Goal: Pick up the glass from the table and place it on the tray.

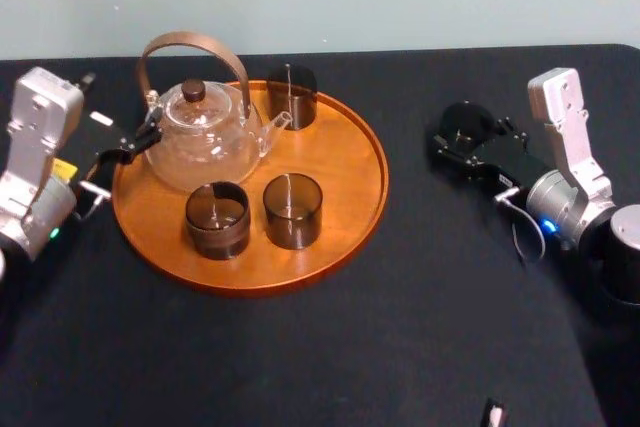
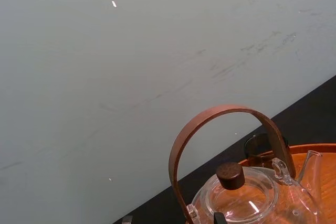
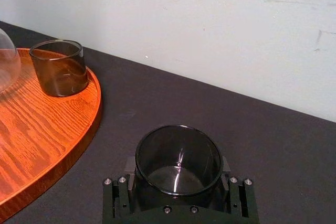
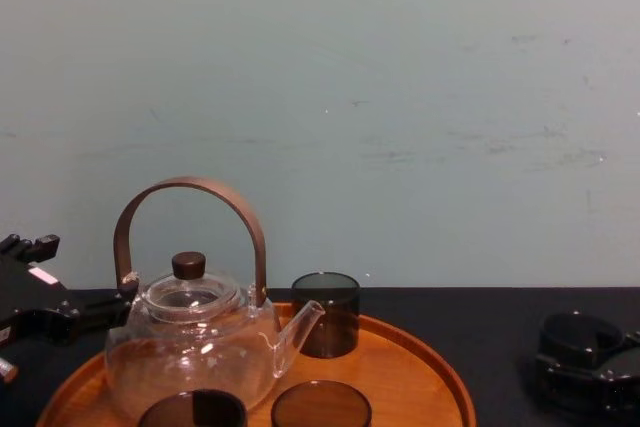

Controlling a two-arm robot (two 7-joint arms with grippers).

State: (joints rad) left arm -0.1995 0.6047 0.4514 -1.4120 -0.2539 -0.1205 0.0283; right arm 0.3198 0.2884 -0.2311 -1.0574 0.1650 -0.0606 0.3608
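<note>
Right wrist view: right gripper point(image 3: 178, 174) hugs the smoked glass point(image 3: 178, 153), jaws seemingly clamped; lift straight, clearing the tray point(image 3: 96, 103) rim. Left gripper point(image 1: 135, 145) idles beside the glass teapot point(image 1: 205, 137).

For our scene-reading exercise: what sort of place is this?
Likely a robot test bench: black table, bare scuffed wall, teapot on a wooden tray, right gripper around a glass beside it, left gripper by the teapot.

Lab-style test bench: black-covered table point(image 1: 400, 327) against bare, scuffed pale wall point(image 4: 400, 97).
</note>
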